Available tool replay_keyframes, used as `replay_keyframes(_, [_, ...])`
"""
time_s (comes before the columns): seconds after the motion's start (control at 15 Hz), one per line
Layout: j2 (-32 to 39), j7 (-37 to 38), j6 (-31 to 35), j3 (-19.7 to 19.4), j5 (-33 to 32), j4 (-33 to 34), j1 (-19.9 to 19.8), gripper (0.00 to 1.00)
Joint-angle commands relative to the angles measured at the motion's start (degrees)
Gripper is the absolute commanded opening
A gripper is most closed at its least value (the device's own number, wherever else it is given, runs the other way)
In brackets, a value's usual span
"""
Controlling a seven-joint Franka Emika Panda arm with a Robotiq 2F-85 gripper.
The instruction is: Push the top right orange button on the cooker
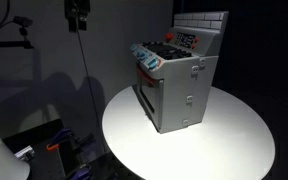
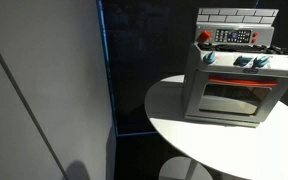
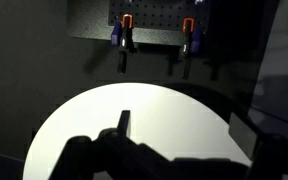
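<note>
a white round table [image 3: 174, 110] sits before a pegboard [image 3: 156, 14] holding two orange-tipped clamps [image 3: 125, 32].

Grey cooker [image 1: 176, 88] w/ black hob; back panel [image 2: 237, 15] white, tiled grid pattern; knobs [image 2: 256, 61] blue; red strip across oven door [image 2: 231, 95]; button [image 2: 205, 37] orange-red; table [image 1: 234, 140] plain white; in wrist view, pegboard [image 3: 154, 12] grey w/ dot pattern; clamps [image 3: 125, 32] orange & purple-blue; bkgd dark.

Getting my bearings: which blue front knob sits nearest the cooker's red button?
The leftmost knob, directly under the red button in an exterior view; others lie farther right.
</note>
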Motion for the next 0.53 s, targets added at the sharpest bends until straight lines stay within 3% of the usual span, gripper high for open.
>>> replay_keyframes(0.0, [0.17, 0.52, -0.15, -0.94, -0.39, 0.14, 1.24, 1.00])
replay_keyframes(0.47, [0.93, 0.59, 0.10, -1.08, -0.63, 1.00, 1.09, 1.00])
